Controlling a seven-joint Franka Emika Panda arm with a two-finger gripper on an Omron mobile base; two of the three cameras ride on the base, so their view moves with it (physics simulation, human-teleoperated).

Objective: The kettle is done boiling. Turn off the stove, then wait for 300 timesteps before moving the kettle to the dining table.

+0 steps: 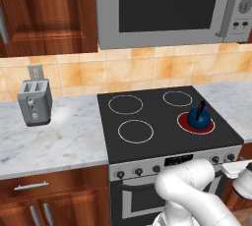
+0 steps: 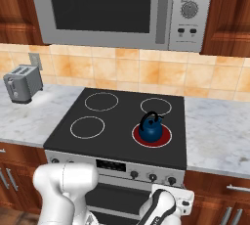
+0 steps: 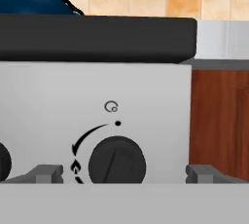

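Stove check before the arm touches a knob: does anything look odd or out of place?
One thing: the burner under the kettle glows red while the other three rings are dark. The kettle stands upright; no spill or damage shows.

Kettle (image 3: 34, 1): cropped by the hand view's top and left edges, its base hidden behind the stove (image 3: 97, 38) rim. Neighbouring knob (image 3: 4, 162): cut by the left edge. Gripper (image 3: 124, 173): grey fingertips and a grey band of its body visible in the hand view, its white hand in the base views. Microwave (image 1: 167, 9): top cropped in both base views; its panel markings are illegible.
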